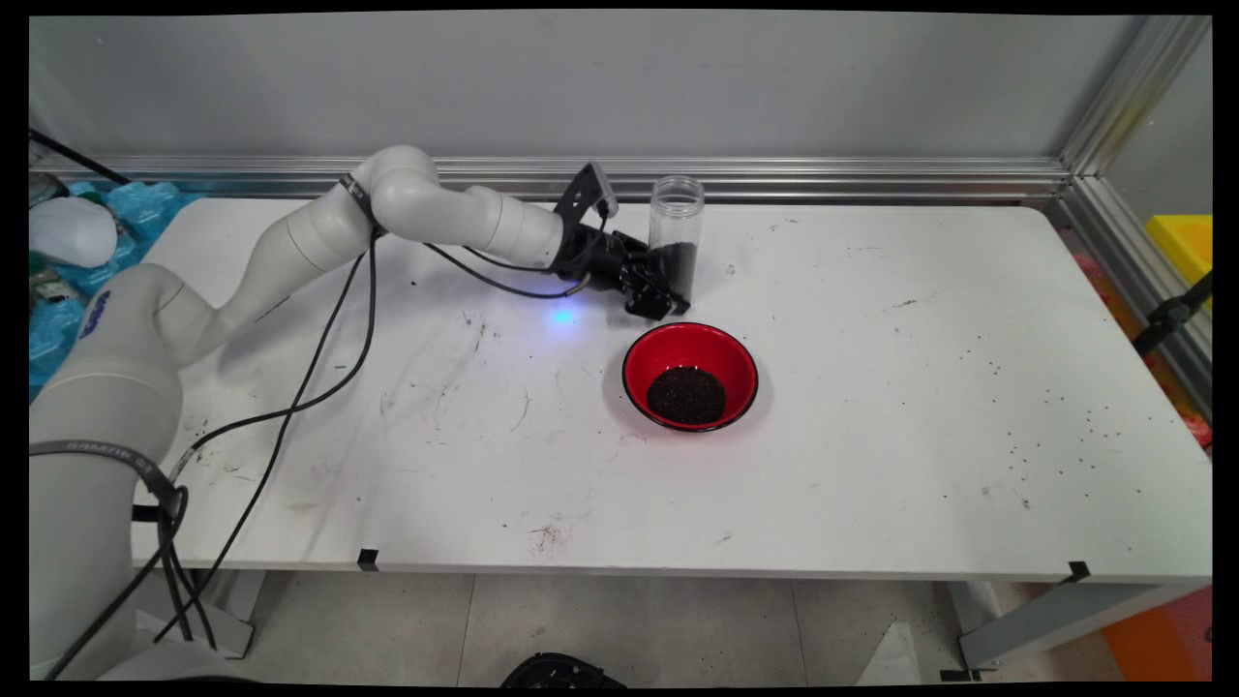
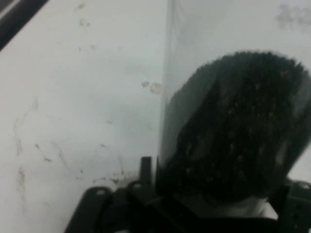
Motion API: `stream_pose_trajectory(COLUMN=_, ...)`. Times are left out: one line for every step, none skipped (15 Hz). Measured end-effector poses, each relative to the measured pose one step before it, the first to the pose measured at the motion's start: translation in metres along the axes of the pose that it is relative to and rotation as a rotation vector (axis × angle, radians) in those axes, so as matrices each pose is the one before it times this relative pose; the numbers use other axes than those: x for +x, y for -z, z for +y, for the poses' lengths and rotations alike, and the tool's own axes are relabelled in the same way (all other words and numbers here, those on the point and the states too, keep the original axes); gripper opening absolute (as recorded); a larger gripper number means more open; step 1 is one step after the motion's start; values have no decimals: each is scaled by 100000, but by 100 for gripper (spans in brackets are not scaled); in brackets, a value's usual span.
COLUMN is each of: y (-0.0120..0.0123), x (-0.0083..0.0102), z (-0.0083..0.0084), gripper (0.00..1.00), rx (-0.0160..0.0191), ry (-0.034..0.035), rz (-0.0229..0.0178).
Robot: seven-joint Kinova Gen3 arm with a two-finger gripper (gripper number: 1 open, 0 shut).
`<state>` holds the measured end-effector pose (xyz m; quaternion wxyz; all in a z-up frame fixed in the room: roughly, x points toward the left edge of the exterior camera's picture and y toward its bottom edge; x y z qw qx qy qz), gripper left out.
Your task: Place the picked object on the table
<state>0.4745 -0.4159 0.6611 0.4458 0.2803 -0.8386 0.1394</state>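
Observation:
A clear plastic jar (image 1: 677,218) stands upright near the table's back edge, its lower part filled with dark seeds and its mouth open. My gripper (image 1: 666,288) reaches in low from the left and is open around the jar's lower part. In the hand view the jar (image 2: 228,121) fills the right half, close between the fingers of the gripper (image 2: 218,194), with the dark seeds showing through its wall. A red bowl (image 1: 690,376) holding a small heap of the same dark seeds sits on the table just in front of the jar.
The white table (image 1: 871,319) is scuffed, with scattered dark specks toward its right side. An aluminium rail (image 1: 823,174) runs along the back edge and down the right. Black cables (image 1: 319,387) hang from the arm across the table's left part.

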Motion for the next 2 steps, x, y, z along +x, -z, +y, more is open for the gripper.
stream_pose_trajectory(y=-37, x=-50, z=8, gripper=100, rx=-155, ry=-52, rz=-11)
stream_pose_trajectory(y=-26, x=-82, z=11, gripper=100, rx=-175, ry=-66, rz=-50)
